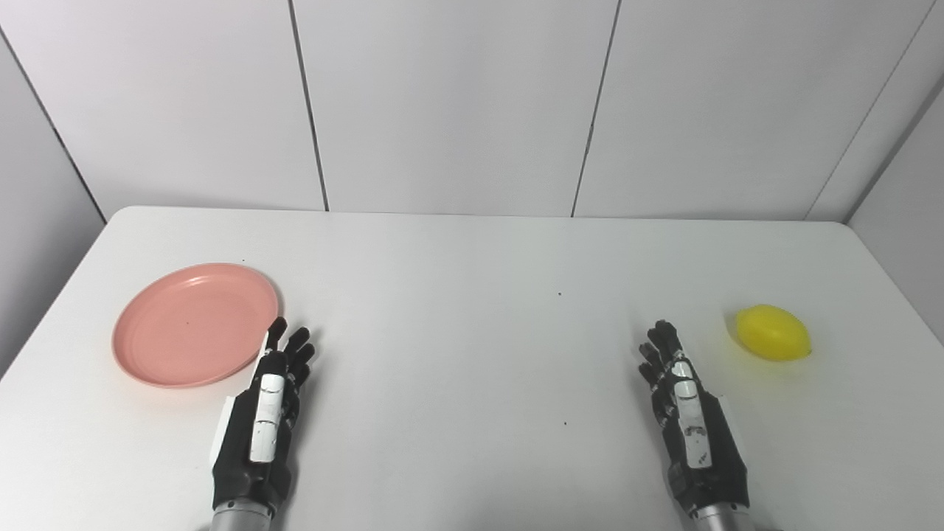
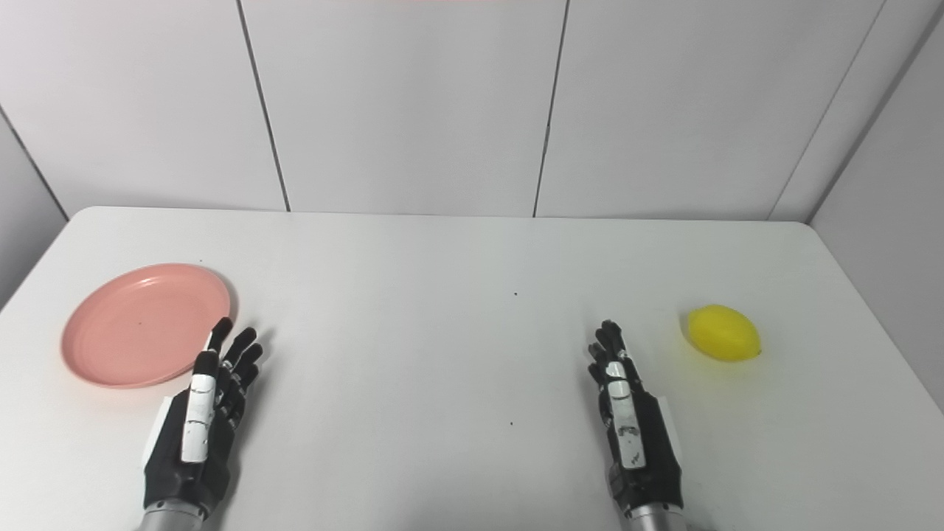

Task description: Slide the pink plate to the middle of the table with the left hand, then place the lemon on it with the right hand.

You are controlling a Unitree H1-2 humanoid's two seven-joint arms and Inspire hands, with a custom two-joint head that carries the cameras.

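A pink plate [image 1: 193,324] lies flat on the left part of the white table [image 1: 472,295]. My left hand [image 1: 267,413] rests just right of and below it, fingers stretched out and apart, its fingertips by the plate's right rim; it holds nothing. A yellow lemon [image 1: 772,332] lies on the right part of the table. My right hand [image 1: 686,413] lies left of and below the lemon, apart from it, fingers stretched out and empty. The same scene shows in the right eye view, with the plate [image 2: 144,323] and the lemon [image 2: 723,332].
White wall panels [image 1: 457,103] stand behind the table's far edge and close in at both sides. A few small dark specks [image 1: 559,294] mark the tabletop. The table's right edge runs close past the lemon.
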